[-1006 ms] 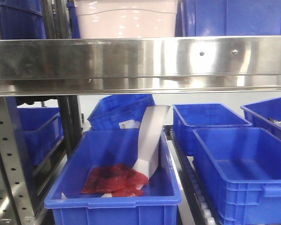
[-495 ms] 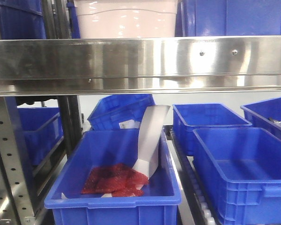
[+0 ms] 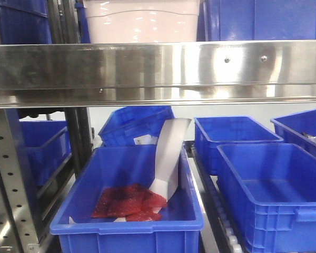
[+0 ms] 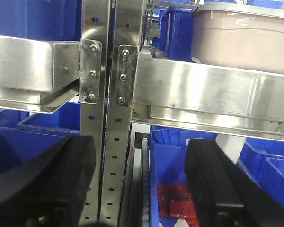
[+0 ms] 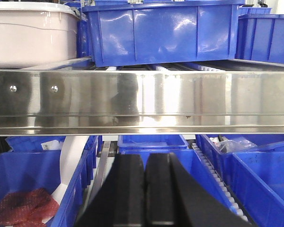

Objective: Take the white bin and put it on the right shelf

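Hanging low in its wrist view, the left gripper (image 4: 139, 184) is gaping wide and empty, while the right gripper (image 5: 144, 189) is sitting pressed closed on nothing. Beyond, the white bin (image 3: 142, 21) is sitting on the right shelf (image 3: 158, 68), upper centre of the front view. Bulky, stiff and slick-looking; I am judging both long sides under the lid the safest hold.

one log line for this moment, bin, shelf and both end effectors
white bin: on right shelf, beside blue crate | left end effector: open, empty, below shelf | right end effector: shut, empty
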Robot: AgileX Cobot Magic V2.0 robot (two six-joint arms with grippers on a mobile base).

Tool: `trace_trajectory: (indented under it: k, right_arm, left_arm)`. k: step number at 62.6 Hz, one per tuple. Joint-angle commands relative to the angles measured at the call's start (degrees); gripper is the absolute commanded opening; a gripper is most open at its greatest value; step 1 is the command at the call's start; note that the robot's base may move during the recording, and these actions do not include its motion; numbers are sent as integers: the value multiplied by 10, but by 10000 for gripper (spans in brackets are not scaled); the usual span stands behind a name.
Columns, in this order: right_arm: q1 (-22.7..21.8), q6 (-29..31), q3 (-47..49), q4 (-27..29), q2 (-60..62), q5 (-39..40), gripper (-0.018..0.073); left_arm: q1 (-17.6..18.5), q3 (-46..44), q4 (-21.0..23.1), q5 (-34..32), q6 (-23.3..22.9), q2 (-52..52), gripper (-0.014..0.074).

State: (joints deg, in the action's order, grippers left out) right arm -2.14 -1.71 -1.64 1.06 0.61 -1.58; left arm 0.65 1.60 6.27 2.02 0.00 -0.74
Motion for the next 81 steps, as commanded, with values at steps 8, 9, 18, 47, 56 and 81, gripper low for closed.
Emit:
trace_trajectory:
  k: [8,9,18,47,56,81]
  right_arm:
    - [0,6,2,1,4,53,50]
    - [0,6,2,1,4,53,50]
    - [0,6,2,1,4,53,50]
    - [0,6,2,1,4,53,50]
    - [0,6,2,1,4,53,50]
    - [0,6,2,1,4,53,50]
  left_arm:
    - [-1,13,4,-48,-3,-6,-117]
    - [-1,13,4,-48,-3,-6,-118]
    - [-1,13,4,-48,-3,-6,-118]
    - [-1,13,4,-48,-3,-6,-117]
    - [-1,13,4,-48,-3,-6,-118]
    - [-1,13,4,-48,-3,-6,-117]
